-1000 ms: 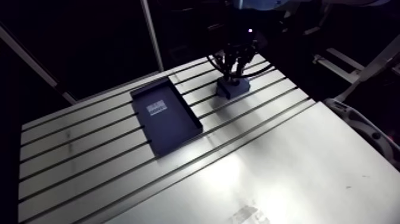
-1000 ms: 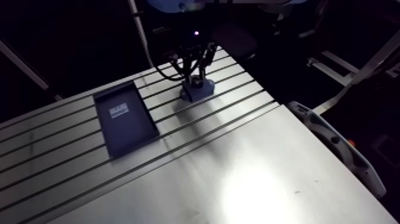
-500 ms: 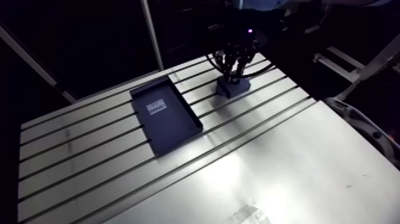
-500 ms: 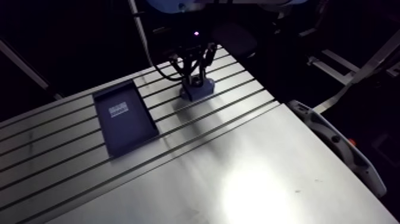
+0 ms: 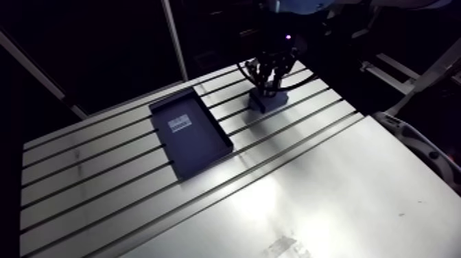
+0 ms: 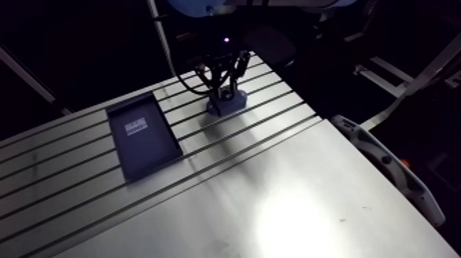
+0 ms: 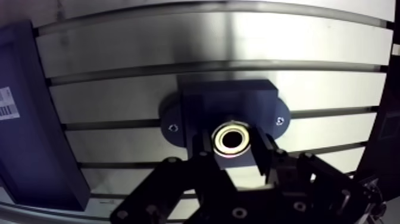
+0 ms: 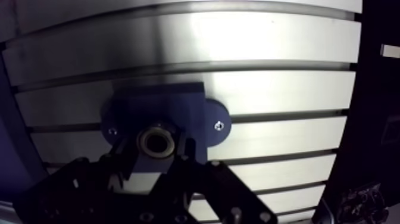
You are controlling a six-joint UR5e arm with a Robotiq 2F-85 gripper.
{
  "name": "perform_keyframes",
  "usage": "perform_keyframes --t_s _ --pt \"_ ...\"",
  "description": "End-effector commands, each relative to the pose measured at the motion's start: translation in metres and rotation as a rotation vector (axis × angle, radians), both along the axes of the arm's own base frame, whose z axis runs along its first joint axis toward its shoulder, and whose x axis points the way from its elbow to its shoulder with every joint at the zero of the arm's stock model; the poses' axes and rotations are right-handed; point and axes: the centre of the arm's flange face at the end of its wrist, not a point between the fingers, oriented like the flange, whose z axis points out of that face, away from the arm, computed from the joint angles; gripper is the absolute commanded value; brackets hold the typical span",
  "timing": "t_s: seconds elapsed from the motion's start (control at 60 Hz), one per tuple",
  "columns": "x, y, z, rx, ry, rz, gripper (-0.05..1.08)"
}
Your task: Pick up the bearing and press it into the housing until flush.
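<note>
Steel bearing [image 7: 233,138] sits pinched between narrowly parted jaws over dark-blue housing [image 7: 229,98].

This is a robotics lab or workshop bench. The work surface is a slotted aluminium table [image 5: 103,185], the type used for clamping fixtures. On it sit a dark tray [image 5: 195,137] carrying a barcode label [image 5: 180,123] and a small mount [image 7: 229,104] with a screw in each flange. A robot arm [image 6: 199,5] reaches over them.
</note>
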Motion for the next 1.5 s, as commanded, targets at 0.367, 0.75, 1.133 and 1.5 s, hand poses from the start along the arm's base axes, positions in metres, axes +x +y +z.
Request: perform_keyframes --t_s 0.367,0.75,1.133,1.5 --pt "0.0022 0.0034 -0.0013 0.0 -0.002 -0.006 0.69" --pt "0.0019 0.0025 -0.0013 0.0 -0.002 -0.005 0.69" --pt "0.0025 0.0009 -0.0016 -0.002 -0.003 -0.003 0.69" --pt "0.0022 0.0034 -0.0013 0.0 -0.002 -0.006 0.69"
